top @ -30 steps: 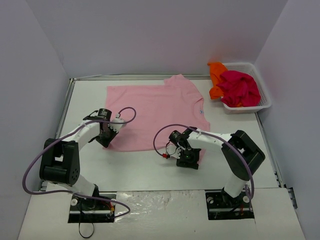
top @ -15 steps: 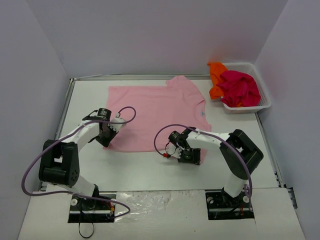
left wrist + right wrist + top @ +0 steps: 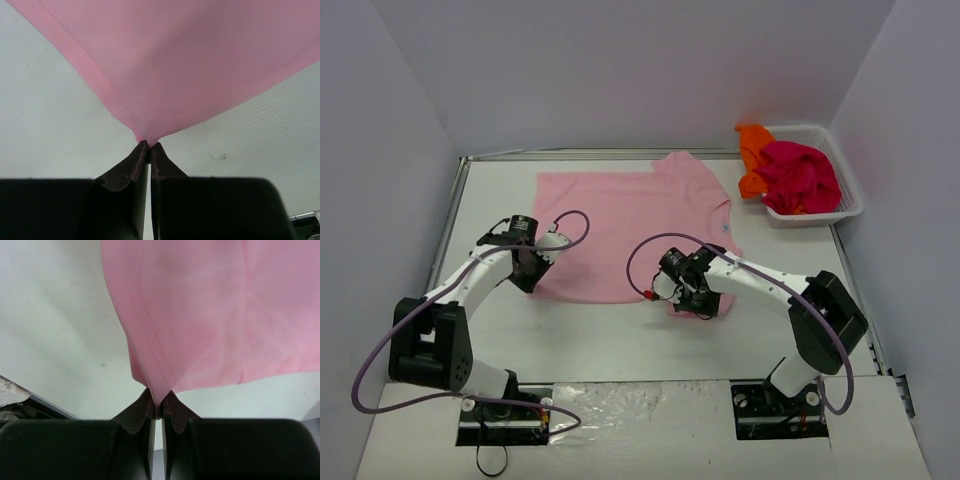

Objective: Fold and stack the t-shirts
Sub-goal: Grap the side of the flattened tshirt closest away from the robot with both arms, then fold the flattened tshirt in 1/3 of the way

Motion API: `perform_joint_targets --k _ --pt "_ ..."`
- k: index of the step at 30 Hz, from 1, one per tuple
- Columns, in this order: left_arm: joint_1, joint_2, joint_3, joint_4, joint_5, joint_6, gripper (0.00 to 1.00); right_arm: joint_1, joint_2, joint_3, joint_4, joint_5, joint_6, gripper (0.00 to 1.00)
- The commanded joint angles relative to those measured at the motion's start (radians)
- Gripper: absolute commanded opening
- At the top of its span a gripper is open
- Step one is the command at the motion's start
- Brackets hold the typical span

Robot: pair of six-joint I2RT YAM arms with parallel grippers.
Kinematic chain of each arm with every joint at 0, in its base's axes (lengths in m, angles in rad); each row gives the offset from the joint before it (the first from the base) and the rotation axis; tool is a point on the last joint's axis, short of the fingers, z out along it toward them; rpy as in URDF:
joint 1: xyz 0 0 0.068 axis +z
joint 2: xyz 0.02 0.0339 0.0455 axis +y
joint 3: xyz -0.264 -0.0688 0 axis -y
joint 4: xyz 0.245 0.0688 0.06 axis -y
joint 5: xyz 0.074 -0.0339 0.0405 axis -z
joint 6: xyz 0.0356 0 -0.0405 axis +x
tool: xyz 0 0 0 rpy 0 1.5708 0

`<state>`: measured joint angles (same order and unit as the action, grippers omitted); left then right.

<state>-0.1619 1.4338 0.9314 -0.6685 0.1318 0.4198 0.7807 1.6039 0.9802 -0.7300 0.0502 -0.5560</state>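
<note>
Left gripper (image 3: 149, 146) was pinched shut on a corner of the light pink t-shirt (image 3: 630, 225), and the right gripper (image 3: 159, 399) was closed on a stitched edge of the same shirt (in each wrist view the cloth rose straight out from between the fingertips). A white mesh basket (image 3: 810, 218) sat on the table (image 3: 590, 340), with a magenta-red t-shirt (image 3: 802, 175) bundled in it and an orange t-shirt (image 3: 753, 150) spilling over its left rim. The left arm, well apart from the basket, bent at the elbow and angled its wrist inward, a purple cable (image 3: 575, 225) looping beside it. The right arm stretched low across the table, away from the basket. The pink shirt lay spread flat just left of the basket, its collar side nearest it. The left gripper had the near corner farthest from the basket. The right one held the near edge closer to it.
</note>
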Motion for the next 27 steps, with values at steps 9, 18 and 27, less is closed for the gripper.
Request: perform_joint_targets --k 9,18,27 --pt "0.007 -0.133 0.021 -0.103 0.003 0.068 0.02 -0.003 -0.113 0.124 -0.197 0.004 0.015 0.0" --pt "0.007 -0.182 0.033 -0.141 0.008 0.089 0.02 -0.003 -0.125 0.196 -0.266 0.003 0.021 0.0" --pt "0.015 -0.205 0.056 -0.172 0.018 0.1 0.02 -0.061 -0.139 0.27 -0.302 0.03 -0.002 0.0"
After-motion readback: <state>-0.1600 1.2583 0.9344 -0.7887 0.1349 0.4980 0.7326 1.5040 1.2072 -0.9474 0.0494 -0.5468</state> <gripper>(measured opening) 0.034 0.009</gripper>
